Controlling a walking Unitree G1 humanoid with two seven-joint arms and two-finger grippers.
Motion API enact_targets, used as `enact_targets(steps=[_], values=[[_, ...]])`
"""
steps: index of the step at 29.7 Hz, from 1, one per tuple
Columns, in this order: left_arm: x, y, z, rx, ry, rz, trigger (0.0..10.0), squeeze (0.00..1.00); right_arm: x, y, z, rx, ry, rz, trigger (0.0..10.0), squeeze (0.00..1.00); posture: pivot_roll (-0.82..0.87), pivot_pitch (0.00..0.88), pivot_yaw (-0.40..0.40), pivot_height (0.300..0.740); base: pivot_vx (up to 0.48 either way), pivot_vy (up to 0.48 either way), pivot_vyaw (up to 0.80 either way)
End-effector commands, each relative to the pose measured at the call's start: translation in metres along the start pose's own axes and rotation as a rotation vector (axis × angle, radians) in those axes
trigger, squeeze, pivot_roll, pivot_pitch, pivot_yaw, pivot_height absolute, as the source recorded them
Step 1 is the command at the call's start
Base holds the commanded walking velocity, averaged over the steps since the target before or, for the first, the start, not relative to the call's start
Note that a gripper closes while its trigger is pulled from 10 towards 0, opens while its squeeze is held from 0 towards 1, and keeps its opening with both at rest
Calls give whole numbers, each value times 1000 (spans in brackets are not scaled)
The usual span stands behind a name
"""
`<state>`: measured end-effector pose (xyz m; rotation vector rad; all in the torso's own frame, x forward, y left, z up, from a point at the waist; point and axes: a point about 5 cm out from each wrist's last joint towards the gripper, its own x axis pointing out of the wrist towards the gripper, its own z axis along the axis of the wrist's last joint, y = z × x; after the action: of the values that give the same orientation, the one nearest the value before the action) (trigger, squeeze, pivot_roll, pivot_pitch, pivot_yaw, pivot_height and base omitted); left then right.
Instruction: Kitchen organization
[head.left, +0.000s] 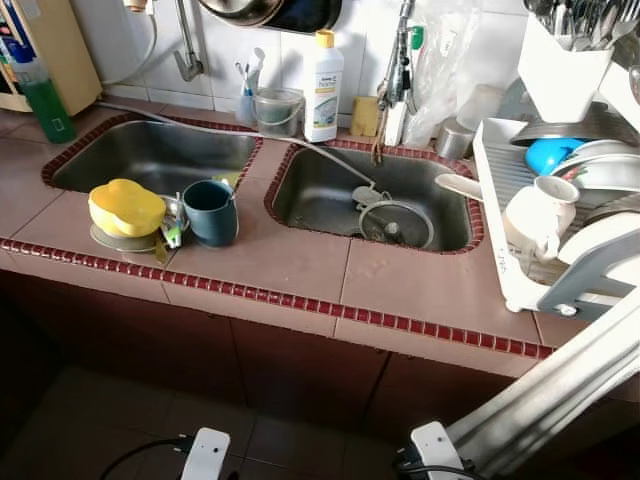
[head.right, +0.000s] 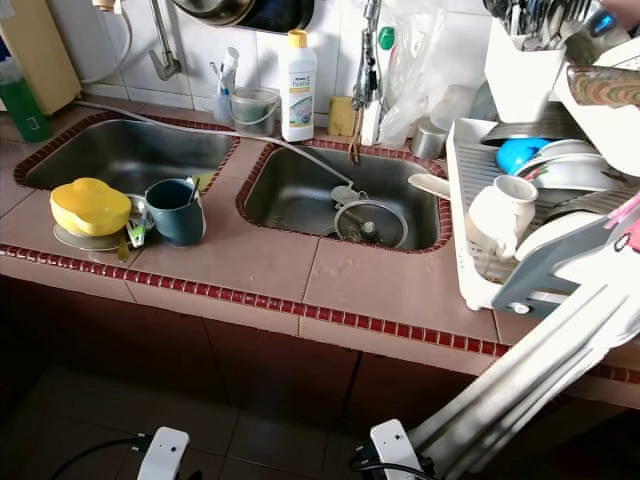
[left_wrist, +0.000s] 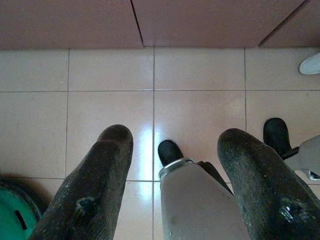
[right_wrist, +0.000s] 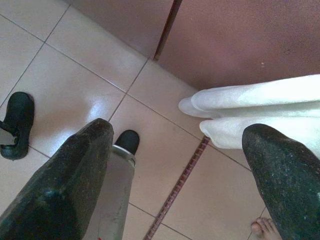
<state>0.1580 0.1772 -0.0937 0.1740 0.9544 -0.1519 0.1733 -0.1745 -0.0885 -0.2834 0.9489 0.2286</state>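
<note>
Both arms hang low, left gripper and right gripper spread wide, empty, aimed at floor; teal mug beside yellow sponge sits left-centre of frame, nearer the left arm.

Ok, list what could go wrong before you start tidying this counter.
1. The dark blue mug and yellow sponge sit crowded together near the counter's front edge; a clumsy reach could knock one to the floor.
2. The white pitcher rests at the front of a packed dish rack, so pulling items could tip it.
3. A person's bare toes are close by the right gripper; stepping or swinging risks contact.
</note>
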Motion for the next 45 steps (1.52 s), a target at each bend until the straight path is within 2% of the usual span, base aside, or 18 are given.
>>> enact_targets(steps=[1,11,27,31,45], values=[[0,-1,-2,-2,10,-15,10000,0,-1,-3,-2,17,-2,-3,10000,0,-126,0,-27,740,0,0,0],[-1,-2,-4,-23,9,-33,10000,0,-2,-5,-7,29,7,-11,10000,0,-135,0,-18,740,0,0,0],[-1,-4,-5,-20,12,-43,10000,0,-3,1,-10,50,13,-3,10000,0,-134,0,-12,740,0,0,0],[-1,-4,-6,-43,11,-42,10000,0,-3,1,-11,53,15,-6,10000,0,-136,0,-10,740,0,0,0],[-3,-4,-11,-14,28,-54,10000,0,-4,5,-17,54,28,3,10000,0,-136,0,-10,740,0,0,0]])
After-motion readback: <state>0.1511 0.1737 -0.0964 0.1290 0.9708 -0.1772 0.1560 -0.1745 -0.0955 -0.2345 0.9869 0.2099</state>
